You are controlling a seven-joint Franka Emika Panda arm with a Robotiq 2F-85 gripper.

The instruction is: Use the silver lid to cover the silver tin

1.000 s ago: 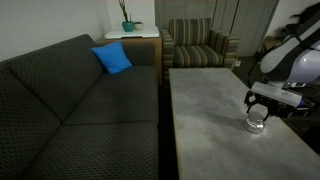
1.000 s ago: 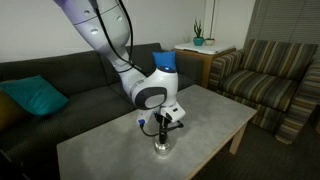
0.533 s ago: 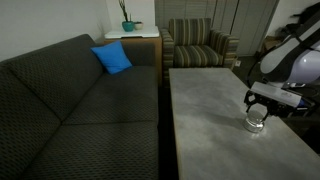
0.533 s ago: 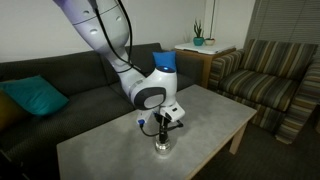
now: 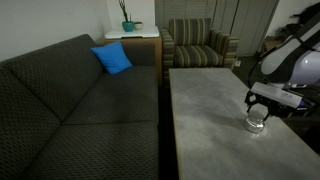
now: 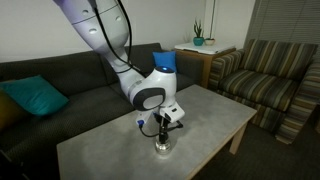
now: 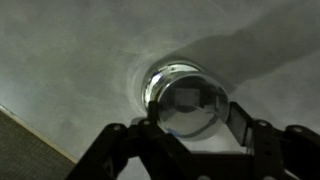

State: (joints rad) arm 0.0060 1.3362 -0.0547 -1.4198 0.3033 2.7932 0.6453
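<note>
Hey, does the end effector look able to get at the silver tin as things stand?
Likely yes. The end effector hangs right over the tin on the table, its jaws flanking it in the wrist view, and nothing stands between them. Whether the jaws touch it, I cannot tell.

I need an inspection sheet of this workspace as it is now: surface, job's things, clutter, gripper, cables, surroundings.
Surface: grey table, matte top.
Job's things: silver tin upright on the table; silver lid over its mouth; whether it is seated, cannot tell.
Clutter: nothing seen.
Gripper: gripper points down just above the tin, fingers flanking the lid; grip unclear.
Cables: black cables along the robot arm.
Surroundings: dark sofa, blue cushion, striped armchair.
</note>
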